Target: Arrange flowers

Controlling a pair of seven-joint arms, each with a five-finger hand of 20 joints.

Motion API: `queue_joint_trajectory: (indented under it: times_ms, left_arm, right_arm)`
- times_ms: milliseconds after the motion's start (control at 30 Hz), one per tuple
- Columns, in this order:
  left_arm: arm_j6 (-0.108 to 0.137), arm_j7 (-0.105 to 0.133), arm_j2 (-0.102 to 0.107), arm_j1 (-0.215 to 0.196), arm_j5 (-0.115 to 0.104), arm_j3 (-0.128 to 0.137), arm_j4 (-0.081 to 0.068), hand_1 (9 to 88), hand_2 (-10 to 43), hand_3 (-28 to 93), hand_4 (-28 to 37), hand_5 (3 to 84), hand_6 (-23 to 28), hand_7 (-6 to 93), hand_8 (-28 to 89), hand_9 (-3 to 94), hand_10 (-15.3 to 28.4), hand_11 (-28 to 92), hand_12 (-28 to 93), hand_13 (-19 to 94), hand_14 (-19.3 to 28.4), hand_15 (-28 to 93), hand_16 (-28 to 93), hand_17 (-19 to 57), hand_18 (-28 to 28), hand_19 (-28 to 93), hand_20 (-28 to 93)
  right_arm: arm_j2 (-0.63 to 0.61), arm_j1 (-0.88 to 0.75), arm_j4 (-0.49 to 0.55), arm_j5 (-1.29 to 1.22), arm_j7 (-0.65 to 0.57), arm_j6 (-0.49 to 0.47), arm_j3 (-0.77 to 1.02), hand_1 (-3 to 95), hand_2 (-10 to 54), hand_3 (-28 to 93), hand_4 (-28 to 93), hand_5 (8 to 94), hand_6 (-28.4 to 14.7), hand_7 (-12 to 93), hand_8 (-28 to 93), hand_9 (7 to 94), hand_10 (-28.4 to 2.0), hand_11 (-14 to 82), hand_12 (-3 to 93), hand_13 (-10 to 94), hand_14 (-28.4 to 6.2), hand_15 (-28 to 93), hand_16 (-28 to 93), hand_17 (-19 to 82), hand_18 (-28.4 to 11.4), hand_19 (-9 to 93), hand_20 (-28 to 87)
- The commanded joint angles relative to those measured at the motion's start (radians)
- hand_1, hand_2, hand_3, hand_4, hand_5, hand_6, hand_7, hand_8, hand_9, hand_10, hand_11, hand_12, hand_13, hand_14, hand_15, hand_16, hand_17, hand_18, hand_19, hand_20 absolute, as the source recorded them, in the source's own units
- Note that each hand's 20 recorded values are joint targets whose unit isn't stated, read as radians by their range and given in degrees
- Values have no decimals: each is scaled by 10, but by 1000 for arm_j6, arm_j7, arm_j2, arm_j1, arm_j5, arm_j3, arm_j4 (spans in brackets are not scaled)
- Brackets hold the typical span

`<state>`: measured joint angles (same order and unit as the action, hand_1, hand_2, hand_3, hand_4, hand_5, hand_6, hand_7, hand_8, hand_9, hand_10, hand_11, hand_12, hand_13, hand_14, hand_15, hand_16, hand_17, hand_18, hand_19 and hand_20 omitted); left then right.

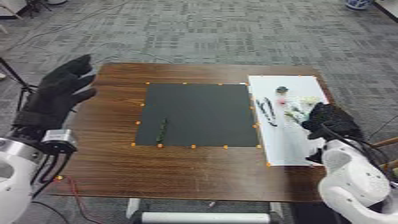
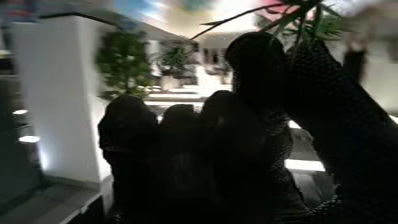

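A: Hands?
B: I read the left hand (image 1: 60, 92) at ten o'clock, fingers straight, slightly apart. Right hand (image 1: 330, 119), three o'clock, beside the pale flowers (image 1: 310, 100): I see thumb and finger clamped on a leafy stem (image 2: 317, 14).
A: Surface?
B: Brown wooden table (image 1: 178, 175). Black mat (image 1: 200, 107), green sprig (image 1: 162, 131) at its eight o'clock. White sheet (image 1: 289, 147) at three.
A: Room?
B: Grey patterned carpet (image 1: 204, 30); blue-and-white pot (image 1: 358, 4), one o'clock.

Brown desk (image 1: 195, 172) on grey carpet (image 1: 204, 40), red cable (image 1: 75, 187) at near left edge, blue-and-white pot (image 1: 358, 4) far right.
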<state>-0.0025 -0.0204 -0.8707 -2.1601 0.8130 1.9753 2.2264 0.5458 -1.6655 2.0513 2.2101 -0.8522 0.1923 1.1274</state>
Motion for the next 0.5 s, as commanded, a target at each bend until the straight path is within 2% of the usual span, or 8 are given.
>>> queue_joint_trajectory:
  times_ms: [33,233,267,300,367,400,433,500]
  left_arm:
    - [11,-5,6,17,-1,-5,-1,263,-94,687,-275,205,14,161,-74,141,87,125,219,45,117,330,-19,-131,195,383,92]
    - [16,2,2,42,1,-29,-15,264,-93,686,-276,205,14,160,-73,141,87,126,219,45,117,330,-19,-131,195,383,92]
    - [17,1,-2,36,2,-26,-12,264,-93,686,-275,205,14,160,-74,141,87,127,219,45,116,329,-19,-131,195,383,92]
    - [15,5,-7,33,2,-27,-12,264,-93,685,-275,205,14,160,-74,140,87,127,220,45,116,329,-19,-130,195,383,92]
    - [19,9,-22,21,3,-28,-11,263,-93,687,-274,205,14,160,-73,140,87,127,220,46,116,329,-19,-130,195,382,92]
    - [33,24,-28,10,4,-31,-10,263,-94,687,-274,205,14,161,-73,140,87,127,220,45,116,329,-19,-130,195,382,92]
    - [45,32,-39,-7,1,-29,-7,263,-94,687,-274,205,13,161,-73,140,87,127,220,45,116,330,-18,-130,194,382,92]
    - [63,62,-41,-37,-25,-27,-9,263,-95,688,-275,207,11,163,-73,142,86,128,220,47,115,330,-18,-130,195,381,92]
  right_arm:
    - [183,469,-35,-62,65,-40,-342,360,-95,873,-116,789,10,521,266,843,-83,658,541,803,-79,892,456,451,-234,932,580]
    - [385,635,-179,-58,55,-97,-555,357,-95,873,-111,797,14,518,275,851,-80,657,545,813,-77,893,456,463,-237,932,593]
    - [418,641,-199,-58,59,-135,-565,356,-95,873,-110,798,15,517,275,852,-80,657,545,814,-77,893,455,464,-236,932,594]
    - [437,671,-227,-70,58,-115,-611,356,-95,874,-110,799,16,516,274,852,-79,657,546,816,-77,893,455,465,-236,932,595]
    - [489,692,-273,-63,51,-155,-649,353,-95,875,-107,800,17,515,275,853,-80,656,546,817,-76,893,455,469,-236,932,597]
    - [514,707,-302,-63,49,-151,-674,353,-95,875,-106,801,17,514,276,854,-80,656,546,818,-76,893,455,469,-236,932,598]
    - [541,704,-319,-61,49,-193,-674,353,-95,875,-106,802,17,513,275,855,-79,656,546,820,-76,893,454,471,-236,932,599]
    - [572,726,-356,-56,42,-198,-710,350,-95,876,-106,806,19,513,276,860,-77,656,545,826,-74,893,454,477,-236,932,601]
